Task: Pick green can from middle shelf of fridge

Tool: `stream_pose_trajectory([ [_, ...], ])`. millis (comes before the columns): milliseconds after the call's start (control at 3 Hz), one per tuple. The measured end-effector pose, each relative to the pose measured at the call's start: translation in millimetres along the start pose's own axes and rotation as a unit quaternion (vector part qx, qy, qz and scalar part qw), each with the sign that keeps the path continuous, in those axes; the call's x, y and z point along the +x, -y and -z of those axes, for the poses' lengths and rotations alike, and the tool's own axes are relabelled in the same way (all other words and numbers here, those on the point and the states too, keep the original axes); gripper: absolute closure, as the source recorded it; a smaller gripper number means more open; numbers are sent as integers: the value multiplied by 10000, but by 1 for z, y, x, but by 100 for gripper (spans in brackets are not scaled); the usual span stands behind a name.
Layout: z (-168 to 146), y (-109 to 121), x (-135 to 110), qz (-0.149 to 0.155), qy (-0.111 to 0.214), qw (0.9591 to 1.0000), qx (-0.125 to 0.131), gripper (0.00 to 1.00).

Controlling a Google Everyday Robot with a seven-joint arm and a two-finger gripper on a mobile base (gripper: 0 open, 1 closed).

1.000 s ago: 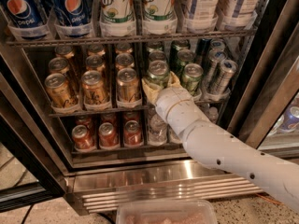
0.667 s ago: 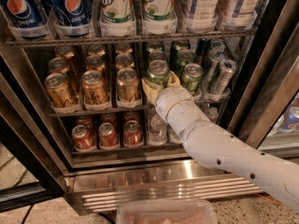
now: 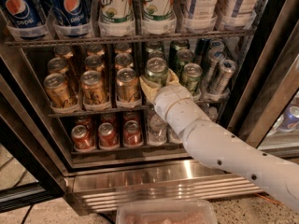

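**At the middle shelf's front edge: gripper on one green can**

On the middle shelf (image 3: 93, 111) of the fridge (image 3: 163, 183), the green can (image 3: 156, 68) stood upright in the front row, about midway between the shelf's left and right edges. The gripper (image 3: 159, 83) was at that front edge, its tan fingers (image 3: 144, 87) pressed to the can's left and right sides, clamped on its lower half. The white arm (image 3: 224, 148) ran down to the lower right corner of the view.

- Left lanes: copper-gold cans (image 3: 93, 85), three rows deep.
- Right lanes: further green cans (image 3: 191, 76), then slim silver-blue cans (image 3: 224, 73) leaning at the right edge.
- Rack above: large cans (image 3: 112, 8).
- Rack below: red cans (image 3: 107, 134).

Compared with a second before, can and gripper were slightly higher.
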State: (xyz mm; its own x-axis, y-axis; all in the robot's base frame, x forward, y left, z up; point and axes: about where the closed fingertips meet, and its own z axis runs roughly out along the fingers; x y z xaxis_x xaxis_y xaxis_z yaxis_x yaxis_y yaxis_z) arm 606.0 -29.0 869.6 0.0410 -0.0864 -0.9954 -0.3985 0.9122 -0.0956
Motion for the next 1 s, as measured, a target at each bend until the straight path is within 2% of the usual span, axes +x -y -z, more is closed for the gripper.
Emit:
stream_pose_trajectory([
  [333,22,-16,-25,-9,72,9997,-218,100],
  [667,37,-40,-37,-19,46,9988,-490,100],
  [1000,61,-43,-34,-50,-88,9987,-507,100],
])
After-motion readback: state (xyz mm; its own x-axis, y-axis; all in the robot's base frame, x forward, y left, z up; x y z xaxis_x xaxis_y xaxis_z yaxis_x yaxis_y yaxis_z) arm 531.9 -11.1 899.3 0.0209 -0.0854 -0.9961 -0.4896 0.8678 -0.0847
